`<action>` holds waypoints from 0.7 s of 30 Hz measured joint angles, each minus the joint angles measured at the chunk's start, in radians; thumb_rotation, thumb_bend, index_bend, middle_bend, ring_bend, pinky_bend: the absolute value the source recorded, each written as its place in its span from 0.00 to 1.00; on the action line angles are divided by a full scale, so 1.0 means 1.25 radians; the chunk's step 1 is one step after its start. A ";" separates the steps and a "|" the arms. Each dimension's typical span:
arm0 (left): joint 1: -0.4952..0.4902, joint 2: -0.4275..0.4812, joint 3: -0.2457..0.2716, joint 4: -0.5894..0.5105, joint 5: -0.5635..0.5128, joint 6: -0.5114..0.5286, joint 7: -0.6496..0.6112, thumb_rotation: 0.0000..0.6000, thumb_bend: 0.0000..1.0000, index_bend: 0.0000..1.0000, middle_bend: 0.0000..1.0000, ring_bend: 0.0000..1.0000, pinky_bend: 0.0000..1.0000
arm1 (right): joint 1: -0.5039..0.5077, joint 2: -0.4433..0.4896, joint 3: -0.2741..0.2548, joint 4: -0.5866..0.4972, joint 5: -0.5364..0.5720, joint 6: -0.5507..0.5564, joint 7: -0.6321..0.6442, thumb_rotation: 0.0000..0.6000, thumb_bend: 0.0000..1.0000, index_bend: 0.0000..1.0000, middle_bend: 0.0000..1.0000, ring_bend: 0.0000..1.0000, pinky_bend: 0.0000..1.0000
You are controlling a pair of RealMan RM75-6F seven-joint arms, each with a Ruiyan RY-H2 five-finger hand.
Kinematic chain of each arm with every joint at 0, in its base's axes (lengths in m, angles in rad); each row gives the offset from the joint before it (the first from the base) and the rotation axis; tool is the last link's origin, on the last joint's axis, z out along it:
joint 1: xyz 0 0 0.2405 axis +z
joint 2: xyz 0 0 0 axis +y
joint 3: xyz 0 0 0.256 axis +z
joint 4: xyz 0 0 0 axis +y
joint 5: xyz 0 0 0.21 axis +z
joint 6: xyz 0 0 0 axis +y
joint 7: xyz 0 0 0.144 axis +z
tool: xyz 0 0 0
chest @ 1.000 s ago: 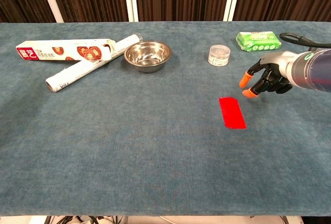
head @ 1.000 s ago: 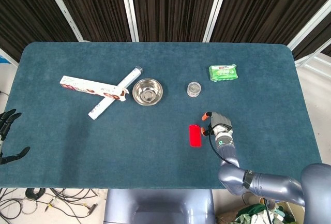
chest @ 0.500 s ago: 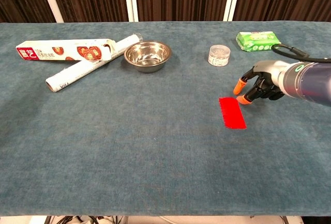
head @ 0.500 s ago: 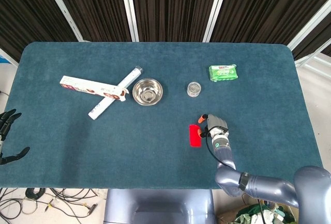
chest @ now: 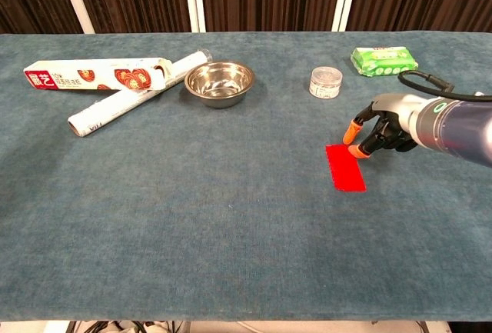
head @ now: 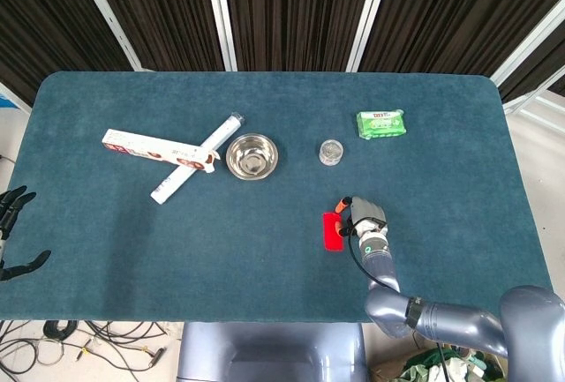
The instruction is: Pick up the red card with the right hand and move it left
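The red card [head: 332, 233] [chest: 345, 168] lies flat on the blue-green table, right of centre and near the front. My right hand [head: 363, 215] [chest: 382, 128] hovers low at the card's far right corner. Its orange-tipped fingertips [chest: 359, 152] point left and down, and one touches or nearly touches the card's edge. The fingers are bent but apart, and nothing is held between them. My left hand [head: 12, 234] hangs off the table's left edge with its fingers spread, seen only in the head view.
A steel bowl [chest: 219, 82], a long printed box [chest: 96, 74] and a white tube [chest: 138, 94] lie at the back left. A small clear jar [chest: 325, 81] and a green packet [chest: 383, 60] sit behind the card. Bare cloth [chest: 231, 187] stretches left of the card.
My right hand has moved left and lower, from beside the card to its far right corner. The card has not moved. The left hand is still.
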State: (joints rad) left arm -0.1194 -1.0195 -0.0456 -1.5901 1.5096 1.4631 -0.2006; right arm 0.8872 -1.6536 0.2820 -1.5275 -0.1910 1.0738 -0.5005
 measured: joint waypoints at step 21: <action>0.001 0.000 -0.001 -0.001 0.000 0.002 0.002 1.00 0.21 0.11 0.05 0.03 0.00 | -0.009 -0.015 0.015 0.023 -0.001 -0.024 -0.014 1.00 0.38 0.44 1.00 1.00 1.00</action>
State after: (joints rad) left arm -0.1178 -1.0193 -0.0463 -1.5918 1.5099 1.4658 -0.1979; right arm 0.8754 -1.6721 0.3013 -1.4987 -0.1923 1.0443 -0.5177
